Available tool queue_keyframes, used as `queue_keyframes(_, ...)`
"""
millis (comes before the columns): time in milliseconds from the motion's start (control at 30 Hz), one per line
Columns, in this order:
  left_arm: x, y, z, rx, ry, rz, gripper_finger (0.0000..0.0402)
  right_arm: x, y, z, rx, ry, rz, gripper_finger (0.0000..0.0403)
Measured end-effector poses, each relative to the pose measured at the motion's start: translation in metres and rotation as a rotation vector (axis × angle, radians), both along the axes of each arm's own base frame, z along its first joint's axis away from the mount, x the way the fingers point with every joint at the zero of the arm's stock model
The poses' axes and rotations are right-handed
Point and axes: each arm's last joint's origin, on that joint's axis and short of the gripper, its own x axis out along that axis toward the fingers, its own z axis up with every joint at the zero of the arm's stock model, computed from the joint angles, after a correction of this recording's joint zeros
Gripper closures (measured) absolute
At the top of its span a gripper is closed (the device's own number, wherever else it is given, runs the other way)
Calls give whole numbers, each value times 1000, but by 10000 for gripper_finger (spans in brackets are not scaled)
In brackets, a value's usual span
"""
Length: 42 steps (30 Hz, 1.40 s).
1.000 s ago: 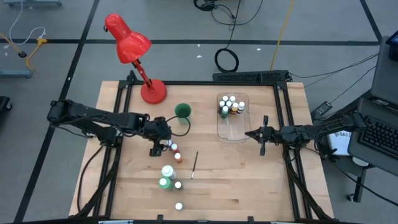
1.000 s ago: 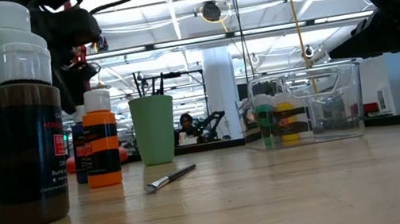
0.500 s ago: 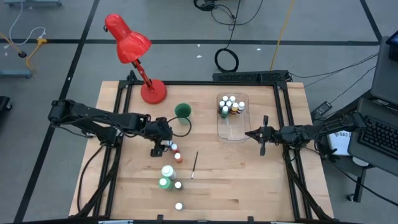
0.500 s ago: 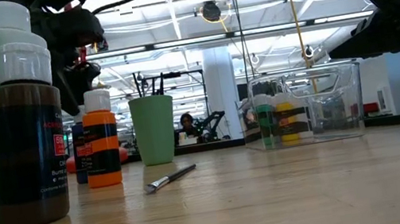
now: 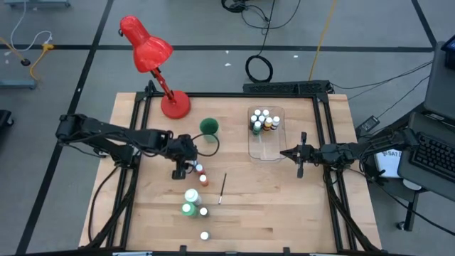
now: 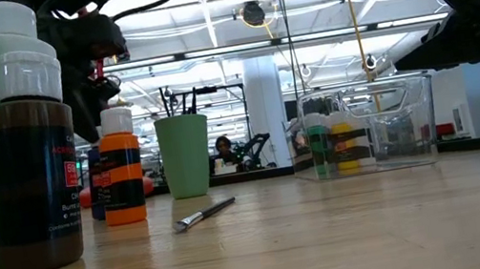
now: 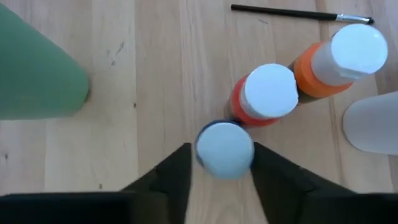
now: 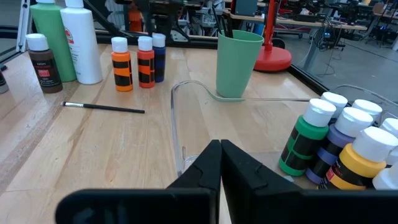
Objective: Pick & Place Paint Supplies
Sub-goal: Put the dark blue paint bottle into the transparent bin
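A small blue paint bottle [image 7: 224, 149] with a white cap stands on the table, first in a row with a red bottle [image 7: 264, 93] and an orange bottle [image 7: 339, 59]. My left gripper [image 5: 186, 168] reaches down over it, one finger on each side. A thin dark brush [image 5: 222, 188] lies on the wood nearby. A big white bottle [image 5: 191, 195] and a big green one [image 5: 187, 209] stand toward the near edge. My right gripper [image 5: 283, 152] waits shut beside the clear tray [image 5: 264, 153], which holds several bottles. My left gripper has the blue bottle between its two fingers [image 7: 177, 177], one on each side of it just below the white cap's edge [image 7: 200, 157]. The fingers come from above, slanting down. The bottle stands upright on the table. The cap hides the exact places of contact.
A green cup [image 5: 209, 126] stands behind the row of bottles, and a red desk lamp [image 5: 174, 105] stands at the far left. Two tiny bottles [image 5: 204, 211] [image 5: 205, 235], one [image 6: 33, 167] of them brown, stand near the front edge.
My left gripper's fingers have drawn in around the blue bottle, while the arm itself has kept its place. The bottle has stayed standing where it was.
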Motion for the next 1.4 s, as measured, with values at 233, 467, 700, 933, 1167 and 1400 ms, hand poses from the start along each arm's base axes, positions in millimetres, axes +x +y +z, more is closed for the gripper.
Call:
queue_keyframes(233, -2, 6, 14, -44, 30, 21, 316, 0, 0, 0, 0, 0, 0, 399)
queue_keyframes(467, 9, 11, 90, 49, -81, 150, 316, 0, 0, 0, 0, 0, 0, 399)
queue_keyframes(700, 50, 18, 146, 100, -242, 289, 316, 0, 0, 0, -1, 0, -2, 399)
queue_keyframes(933, 147, 18, 139, 134, -250, 87, 316, 0, 0, 0, -1, -1, -3, 399)
queue_keyframes(1167, 238, 45, 109, 222, -323, 34, 316, 0, 0, 0, -24, 4, 4, 399)
queue_keyframes(1400, 282, 83, 58, 163, -285, 66, 316, 0, 0, 0, -58, 13, 12, 399)
